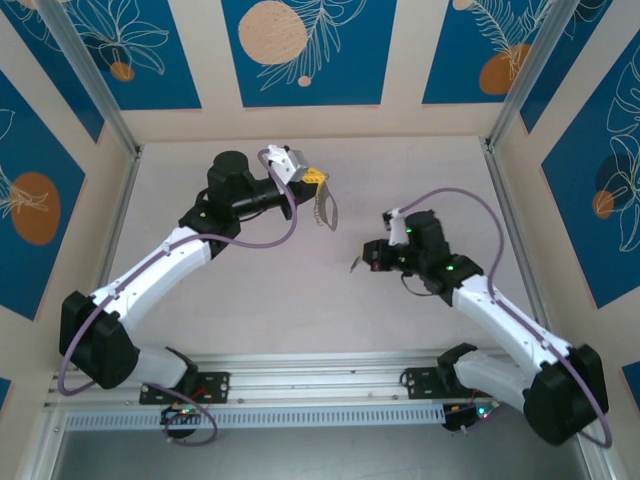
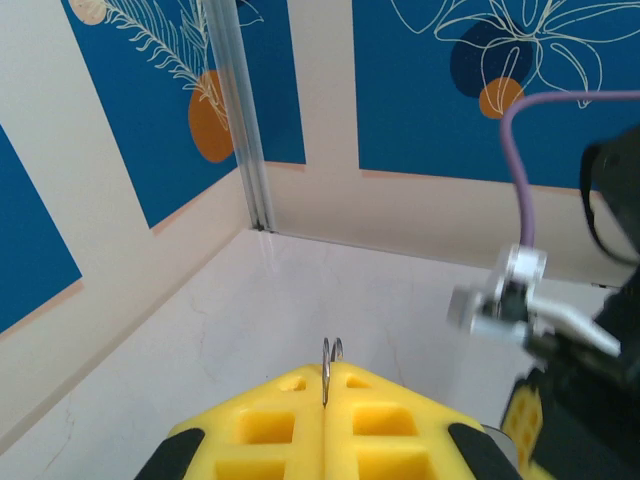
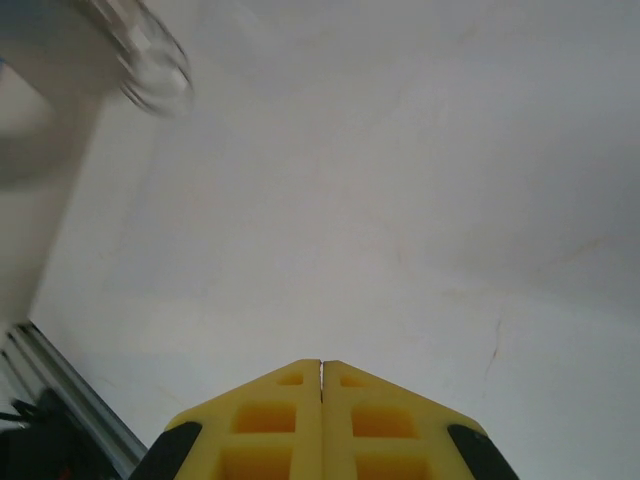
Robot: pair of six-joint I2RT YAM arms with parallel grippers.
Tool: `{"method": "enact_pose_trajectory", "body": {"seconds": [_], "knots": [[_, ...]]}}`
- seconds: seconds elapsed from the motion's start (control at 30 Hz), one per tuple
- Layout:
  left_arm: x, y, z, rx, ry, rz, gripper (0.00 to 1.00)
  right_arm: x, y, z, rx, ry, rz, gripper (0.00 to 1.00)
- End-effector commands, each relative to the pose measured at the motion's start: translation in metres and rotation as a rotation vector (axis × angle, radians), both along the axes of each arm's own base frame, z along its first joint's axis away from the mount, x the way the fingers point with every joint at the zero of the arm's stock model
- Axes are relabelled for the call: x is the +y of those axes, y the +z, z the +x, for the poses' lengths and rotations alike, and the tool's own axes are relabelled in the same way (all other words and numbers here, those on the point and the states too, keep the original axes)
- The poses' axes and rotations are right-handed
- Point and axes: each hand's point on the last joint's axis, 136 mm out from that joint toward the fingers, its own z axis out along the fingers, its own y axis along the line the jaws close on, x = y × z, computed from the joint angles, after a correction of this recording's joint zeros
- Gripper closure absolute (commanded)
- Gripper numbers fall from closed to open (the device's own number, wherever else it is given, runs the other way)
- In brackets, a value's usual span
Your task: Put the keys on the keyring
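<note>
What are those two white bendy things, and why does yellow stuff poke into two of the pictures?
They are two robot arms bolted to a pale table. One picture comes from a camera high above, looking down on both arms. The other two come from little cameras on the arms' wrists, so each one sees its own yellow pinching tool at the bottom.

The left tool is squeezed shut on the keyring, a grey loop hanging below it. Its wrist camera shows thin wire poking up between the yellow fingers.

The right tool is shut too. From above, a small thin silvery thing sticks out of its tip, probably a key, but it is too tiny to be sure.

I cannot spot anything else lying on the table.
</note>
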Motion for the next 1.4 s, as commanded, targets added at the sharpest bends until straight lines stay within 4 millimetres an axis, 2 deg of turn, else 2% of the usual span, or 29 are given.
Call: {"method": "enact_pose_trajectory", "body": {"seconds": [0.0,0.13,0.33,0.63,0.93,1.37], "knots": [[-0.001,0.013,-0.009,-0.035,-0.029,-0.034,1.0,-0.001,0.04,-0.003,-0.109,0.095,0.12,1.0],[-0.004,0.013,-0.01,-0.026,-0.046,-0.04,1.0,-0.01,0.082,0.003,-0.204,0.107,0.216,1.0],[-0.006,0.016,-0.013,-0.024,-0.068,-0.046,1.0,-0.013,0.132,0.009,-0.329,0.118,0.28,1.0],[-0.008,0.024,-0.02,-0.028,-0.105,-0.057,1.0,-0.006,0.186,0.018,-0.481,0.151,0.35,1.0],[-0.013,0.028,-0.028,-0.018,-0.151,-0.062,1.0,0.024,0.212,0.026,-0.563,0.248,0.363,1.0],[-0.02,0.03,-0.037,-0.012,-0.189,-0.059,1.0,0.052,0.219,0.031,-0.585,0.315,0.364,1.0]]}}
